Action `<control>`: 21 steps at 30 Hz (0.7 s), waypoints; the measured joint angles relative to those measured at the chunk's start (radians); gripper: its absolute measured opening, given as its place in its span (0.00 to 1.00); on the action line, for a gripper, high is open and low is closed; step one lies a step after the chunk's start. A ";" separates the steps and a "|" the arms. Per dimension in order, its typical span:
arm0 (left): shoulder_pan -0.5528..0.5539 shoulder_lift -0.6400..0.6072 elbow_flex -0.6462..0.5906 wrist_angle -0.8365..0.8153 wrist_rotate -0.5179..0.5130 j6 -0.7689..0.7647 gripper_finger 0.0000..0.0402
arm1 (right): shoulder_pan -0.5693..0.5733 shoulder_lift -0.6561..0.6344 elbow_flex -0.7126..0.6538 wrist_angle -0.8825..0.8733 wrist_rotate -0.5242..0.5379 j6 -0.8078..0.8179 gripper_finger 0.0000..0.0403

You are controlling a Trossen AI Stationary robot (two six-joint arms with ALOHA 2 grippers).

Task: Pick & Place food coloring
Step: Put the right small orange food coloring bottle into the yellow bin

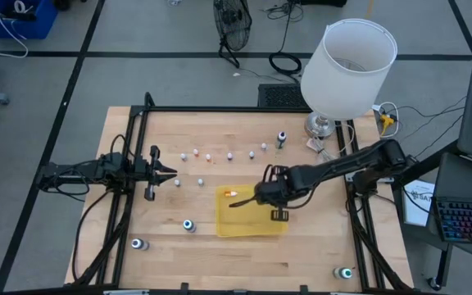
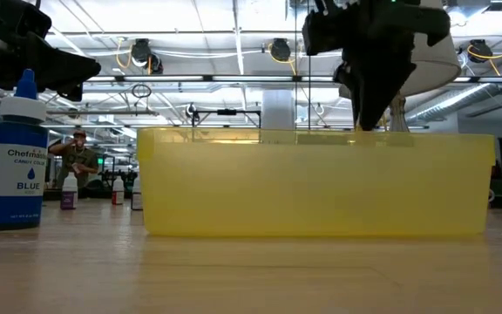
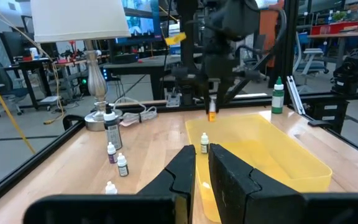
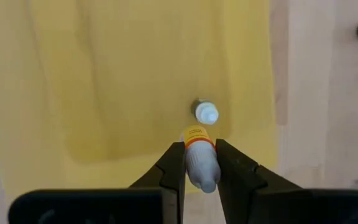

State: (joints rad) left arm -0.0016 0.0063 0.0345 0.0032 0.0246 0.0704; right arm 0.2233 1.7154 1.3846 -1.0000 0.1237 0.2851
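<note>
My right gripper (image 4: 199, 163) hangs over the yellow tray (image 1: 256, 223), shut on a small whitish dropper bottle with an orange band (image 4: 197, 149). The left wrist view shows that bottle (image 3: 211, 113) below the gripper, above the tray (image 3: 291, 155). Another whitish bottle (image 4: 206, 112) stands upright on the tray floor just beneath it. More tiny bottles (image 1: 208, 156) stand in a row on the far half of the table, and two stand left of the tray. My left gripper (image 1: 170, 172) waits left of the tray, its fingers almost together, holding nothing. My right gripper pinches the dropper bottle between its two fingers (image 4: 174, 163) at the whitish upper part (image 4: 202, 167), just above the orange band. The fingers come from above, pointing down, and lie along the bottle. The bottle hangs below them, lifted clear over the tray.
Larger dark bottles with teal-white tops stand at the near left (image 1: 188, 224) (image 1: 138, 243), near right (image 1: 345, 272) and far side (image 1: 282, 138). A blue bottle (image 2: 16, 148) shows beside the tray in the low view. A white-shaded lamp (image 1: 347, 65) stands at the far right corner. A person (image 2: 77, 159) is in the room behind.
</note>
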 joint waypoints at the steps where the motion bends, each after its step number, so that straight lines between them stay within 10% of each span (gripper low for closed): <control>1: 0.000 0.000 0.000 0.000 0.000 0.000 0.13 | 0.003 0.011 0.000 0.001 -0.009 0.003 0.13; 21: 0.000 0.000 0.000 0.000 0.000 0.000 0.13 | 0.015 0.178 0.000 0.105 -0.051 -0.078 0.13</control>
State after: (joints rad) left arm -0.0016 0.0063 0.0345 0.0029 0.0246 0.0703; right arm 0.2379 1.8939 1.3846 -0.8951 0.0731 0.2068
